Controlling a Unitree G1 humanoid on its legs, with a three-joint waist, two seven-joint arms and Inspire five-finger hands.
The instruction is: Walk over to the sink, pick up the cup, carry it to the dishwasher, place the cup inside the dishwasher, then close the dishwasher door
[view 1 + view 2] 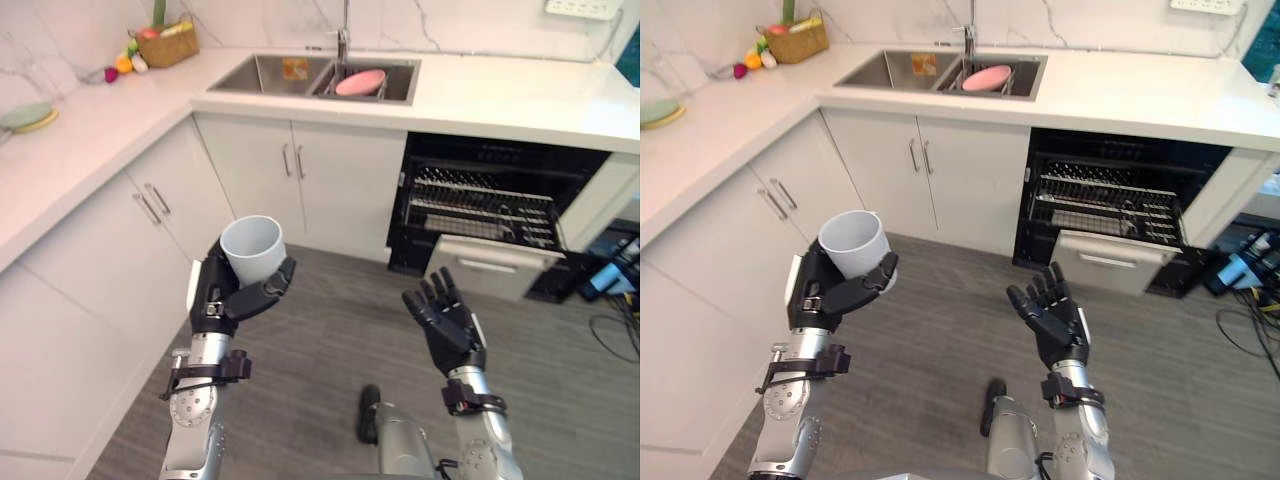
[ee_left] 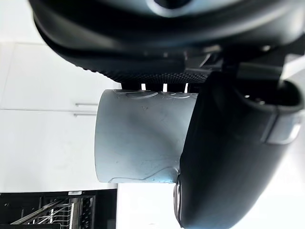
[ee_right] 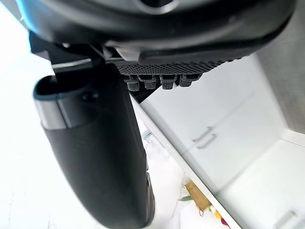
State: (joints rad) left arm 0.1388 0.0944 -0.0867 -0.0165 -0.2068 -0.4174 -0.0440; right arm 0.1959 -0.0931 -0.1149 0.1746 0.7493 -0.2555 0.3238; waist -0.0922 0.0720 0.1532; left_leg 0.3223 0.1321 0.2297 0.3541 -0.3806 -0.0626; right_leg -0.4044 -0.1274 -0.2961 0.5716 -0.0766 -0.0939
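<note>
No legible txt/nos. Sticker (image 1: 295, 68) in sink (image 1: 255, 78), prob. label, print unreadable.

Left hand (image 1: 217, 296), forearm raised, fingers and thumb curled round cup (image 1: 252, 248); right hand (image 1: 450, 325), forearm raised, fingers straight, slightly spread.

Your count of what's in view:
You have one cup (image 1: 252, 250), one pink bowl (image 1: 360, 82), one basket (image 1: 168, 45), one sink (image 1: 262, 74), one dishwasher (image 1: 482, 205).
</note>
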